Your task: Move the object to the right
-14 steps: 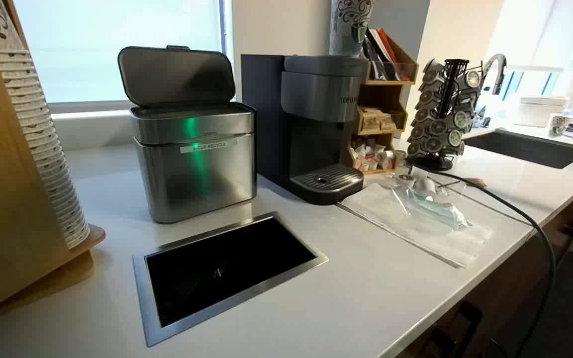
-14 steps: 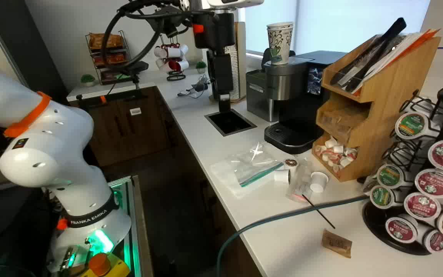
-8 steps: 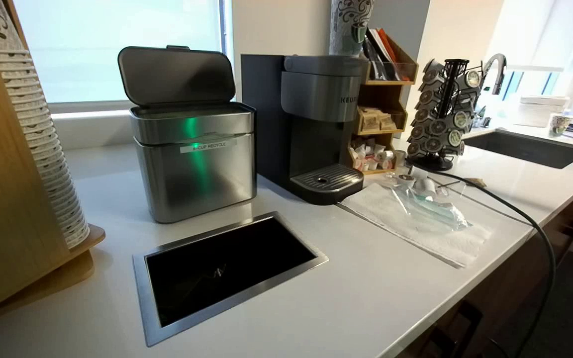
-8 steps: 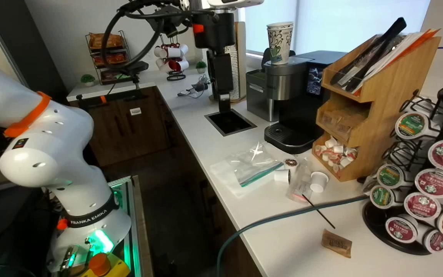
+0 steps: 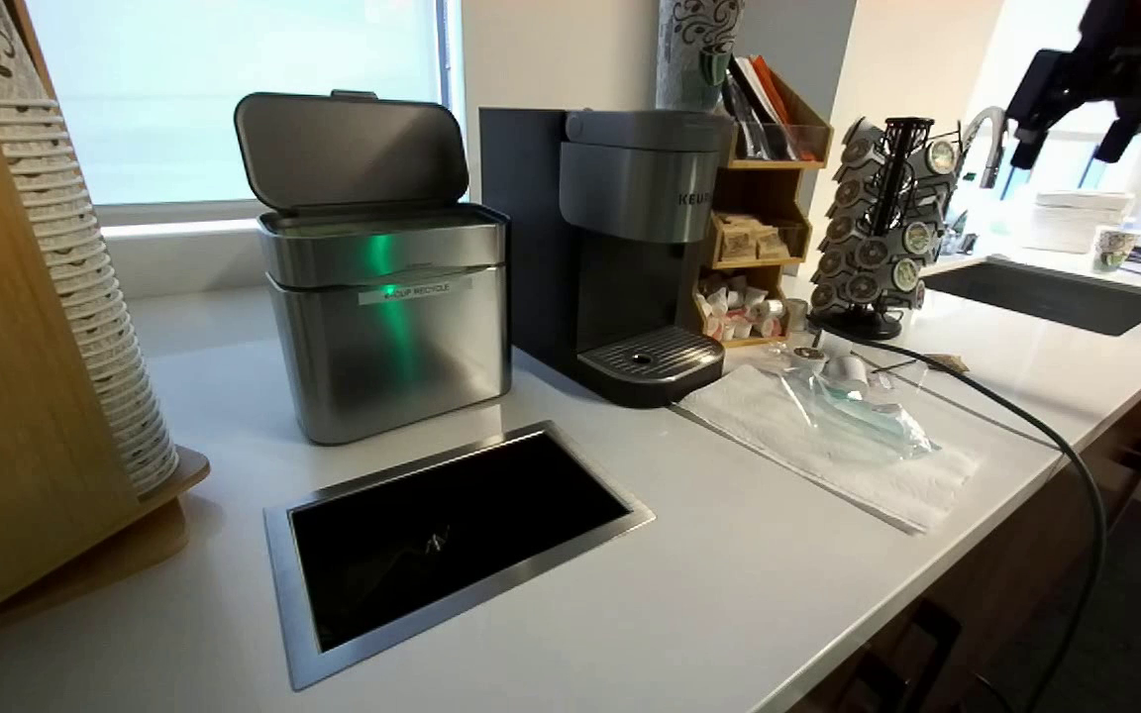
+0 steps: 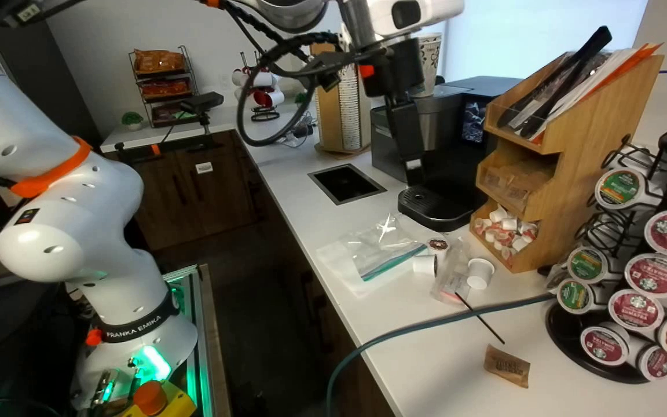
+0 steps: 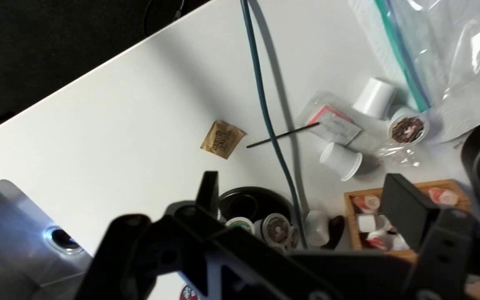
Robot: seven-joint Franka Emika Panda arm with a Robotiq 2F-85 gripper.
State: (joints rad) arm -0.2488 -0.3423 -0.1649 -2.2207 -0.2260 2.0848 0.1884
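Note:
The task does not name its object. Loose small things lie on the white counter: an empty white cup [image 6: 480, 274] on its side, two coffee pods [image 6: 424, 264], a brown packet [image 6: 507, 366] and a thin black stick [image 6: 487, 325]. In the wrist view I also see the white cup [image 7: 341, 160], a pod [image 7: 408, 130] and the brown packet [image 7: 222, 139]. My gripper [image 5: 1071, 156] is open and empty, held above the counter. In the wrist view the gripper [image 7: 302, 181] has its fingers wide apart, with the pod rack and wooden organizer below.
A teal cable [image 6: 414, 329] crosses the counter. A clear zip bag [image 6: 388, 246] lies on a paper towel. The coffee maker [image 5: 645, 198], wooden organizer [image 6: 600, 191], pod rack [image 5: 873, 257] and steel recycle bin [image 5: 382, 347] stand tall. A framed opening [image 5: 471, 540] and a sink [image 5: 1036, 287] are cut into the counter.
The arm has swung right in an exterior view, its gripper passing from before the framed opening to before the coffee maker, and tilted. Both fingers now show, spread, where only an edge showed before.

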